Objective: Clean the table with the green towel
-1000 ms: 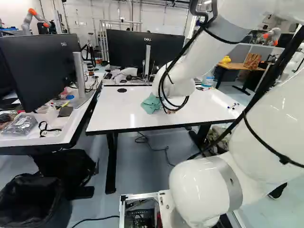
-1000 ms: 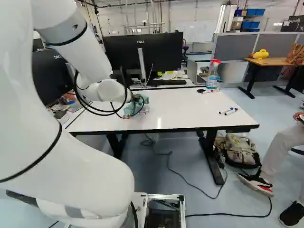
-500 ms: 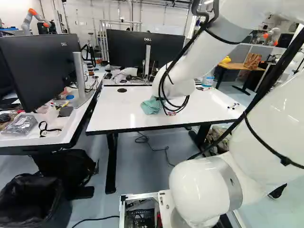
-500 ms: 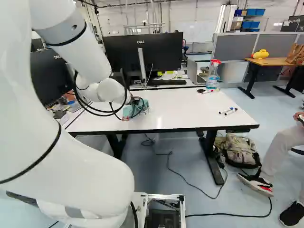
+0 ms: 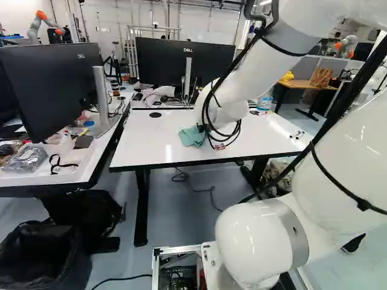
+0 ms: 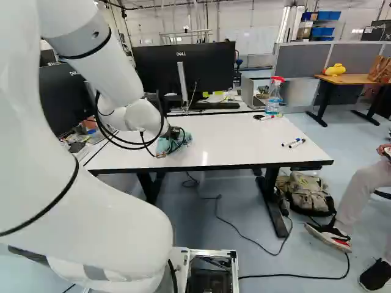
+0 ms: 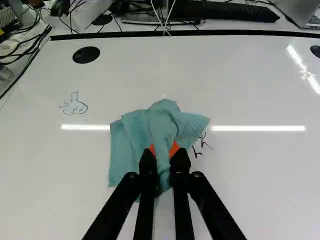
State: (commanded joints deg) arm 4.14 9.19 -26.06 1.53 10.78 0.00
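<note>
Wiping stage of the table-cleaning task, as I judge it from my remote station. My jaws are clamped on a bunched fold of the green towel (image 7: 125,150), one of the orange pads (image 7: 174,149) pressing it from either side. The towel's looser part spreads beyond and beside the grip, over the white top of the table (image 7: 250,75); from the base cameras it lies in the left half, between the near and far edges.

Done: the towel is in hand and appears to be down on the surface, so I count the picking-up as complete. How much has been wiped I cannot tell, since a bare stretch shows no proof of a pass.

Left: two sets of ink are plain to see. A small outlined doodle (image 7: 75,106) sits between the towel and the left edge, well apart from the cloth. A few dark pen strokes (image 7: 202,145) lie just beside the towel's right side; whether they run on beneath it is hidden from me. Two markers (image 6: 291,143) rest near the right edge, and a spray bottle (image 6: 274,97) stands by the far right corner; I would keep the cloth off both. I judge the job unfinished, with both inked patches needing firm, flat strokes.
</note>
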